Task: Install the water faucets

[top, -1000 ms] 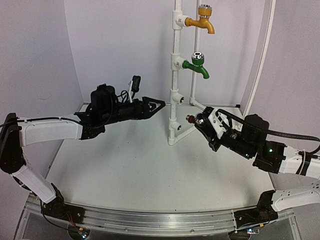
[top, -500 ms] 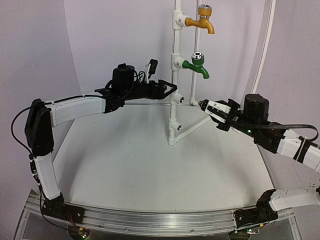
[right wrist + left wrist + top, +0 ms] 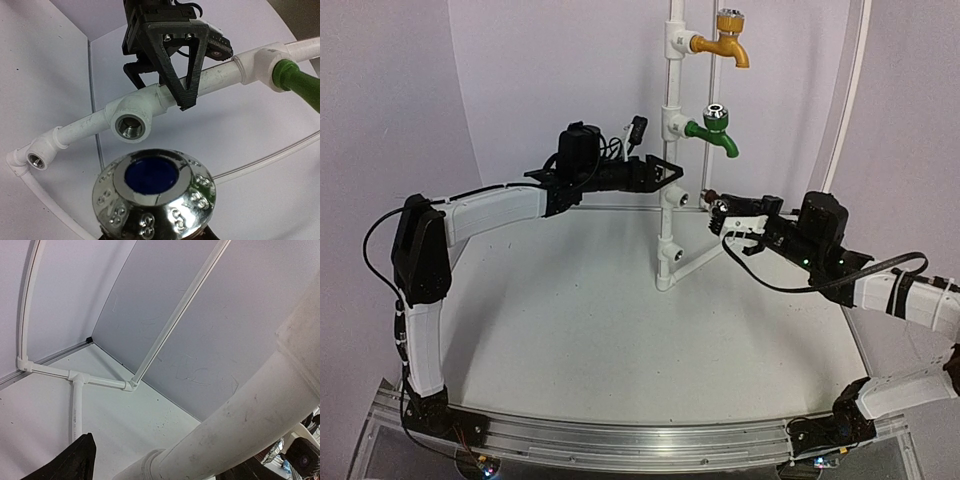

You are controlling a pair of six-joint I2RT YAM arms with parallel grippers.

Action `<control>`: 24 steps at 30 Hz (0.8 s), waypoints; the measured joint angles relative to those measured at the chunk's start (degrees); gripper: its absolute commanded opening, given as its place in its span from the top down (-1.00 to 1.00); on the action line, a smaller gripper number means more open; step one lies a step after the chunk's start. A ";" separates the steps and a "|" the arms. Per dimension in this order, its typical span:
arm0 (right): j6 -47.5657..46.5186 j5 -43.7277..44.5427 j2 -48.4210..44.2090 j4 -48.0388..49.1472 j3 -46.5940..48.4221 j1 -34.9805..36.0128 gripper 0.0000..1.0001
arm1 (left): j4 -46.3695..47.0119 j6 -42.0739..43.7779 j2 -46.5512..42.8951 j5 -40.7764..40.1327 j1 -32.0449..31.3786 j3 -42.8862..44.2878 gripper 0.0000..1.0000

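Green faucet [image 3: 712,132]: it sat screwed into the white stand [image 3: 669,120] at mid height. Its curved spout pointed down and its silver round cap faced up.
Brown faucet [image 3: 715,205]: it was held off the counter [image 3: 580,330], just right of the stand and below the green one. It had a dark body, and its brown threaded end pointed toward the stand.
Cap: in the right wrist view the brown faucet's cap [image 3: 154,192] was a shiny knurled dome with a blue round centre.
Socket [image 3: 131,128]: an empty threaded opening faced the brown faucet, with a gap between the two.
Right pincer [image 3: 730,215]: it was clamped on the brown faucet and reached in level from the right.
Left pincer [image 3: 670,172]: its fingers were spread on either side of the stand's upright pipe, just above the socket. Whether they touched the pipe could not be told.
Yellow faucet [image 3: 725,40]: it was mounted at the top of the stand.
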 measured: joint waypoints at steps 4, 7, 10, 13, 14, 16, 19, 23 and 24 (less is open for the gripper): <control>-5.66 -0.68 0.88 5.12 -1.53 0.12 1.00 | 0.10 -0.71 0.70 0.73 -0.03 0.96 -0.48; -9.86 -0.67 1.75 7.64 -2.53 0.24 1.00 | 0.10 -1.12 1.52 1.22 -0.07 1.72 -0.43; -13.26 -0.63 2.68 8.89 -2.73 0.36 1.00 | -0.02 -1.06 2.12 1.60 -0.07 2.31 -0.32; -15.78 -0.63 3.08 9.34 -2.73 0.70 1.00 | -0.37 -0.68 2.75 2.05 -0.07 3.43 -0.10; -16.51 -0.66 3.21 9.32 -2.69 0.78 1.00 | -0.71 -0.69 2.85 2.17 -0.07 3.76 -0.04; -17.46 -0.88 3.56 8.70 -2.33 1.05 1.00 | -1.42 1.07 2.95 2.32 -0.05 4.38 0.13; -18.67 -1.18 4.63 7.76 -0.92 1.49 1.00 | -1.53 4.37 3.34 2.10 0.03 4.90 0.34; -19.49 -1.95 6.04 7.71 0.43 1.78 1.00 | -1.55 5.02 3.60 2.41 0.09 5.24 0.58; -19.64 -2.07 6.32 7.77 0.56 1.79 1.00 | -1.56 5.25 3.60 2.42 0.09 5.24 0.65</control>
